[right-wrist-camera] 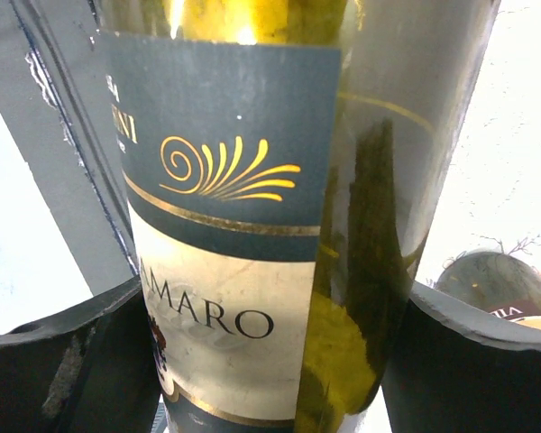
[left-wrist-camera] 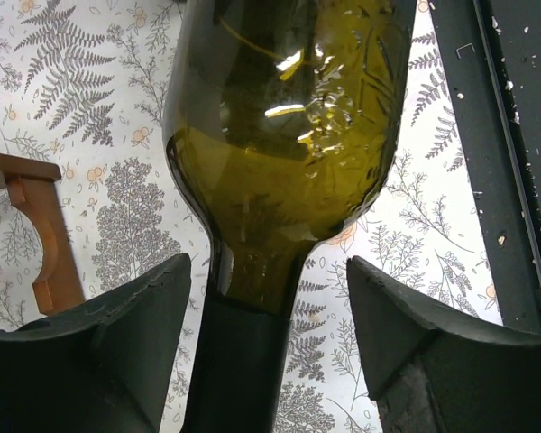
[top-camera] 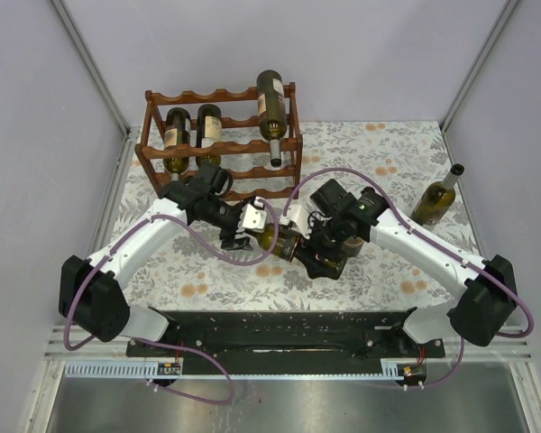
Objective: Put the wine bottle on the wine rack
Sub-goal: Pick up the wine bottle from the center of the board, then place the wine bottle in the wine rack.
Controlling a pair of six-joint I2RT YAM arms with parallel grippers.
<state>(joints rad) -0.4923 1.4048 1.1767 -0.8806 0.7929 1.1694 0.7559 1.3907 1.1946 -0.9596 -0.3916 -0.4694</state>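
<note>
Handover, by the look of it. Nearest, the black metal base plate [top-camera: 279, 329] carried both white arms, angled inward over the fern-print tablecloth [top-camera: 388, 162]. Between them was the olive-green glass wine bottle [top-camera: 278, 239], lying roughly level and, as far as I could tell, clear of the cloth. The right gripper [right-wrist-camera: 275, 293] was clamped across the labelled body, fingers pressed to the glass on both sides, so it likely carried the weight. The left gripper [left-wrist-camera: 266, 271] straddled the dark-capped neck just below the shoulder, partly spread, with a visible gap either side and holding nothing. Further right, a second green bottle with a pale label [top-camera: 435, 200] stood upright, well apart from the arms. Farthest back sat the reddish-brown wooden wine rack [top-camera: 239, 144] with scalloped rails. It held two bottles side by side in an upper tier and a third lying across the top right. The top-left scallops looked free. Judgement: the step in hand was a transfer or two-arm carry, with the bottle not racked yet. The next move called for the left fingers to close on the neck or back off. After that, a level carry to a free pair of scallops, keeping clear of the racked bottles.
</note>
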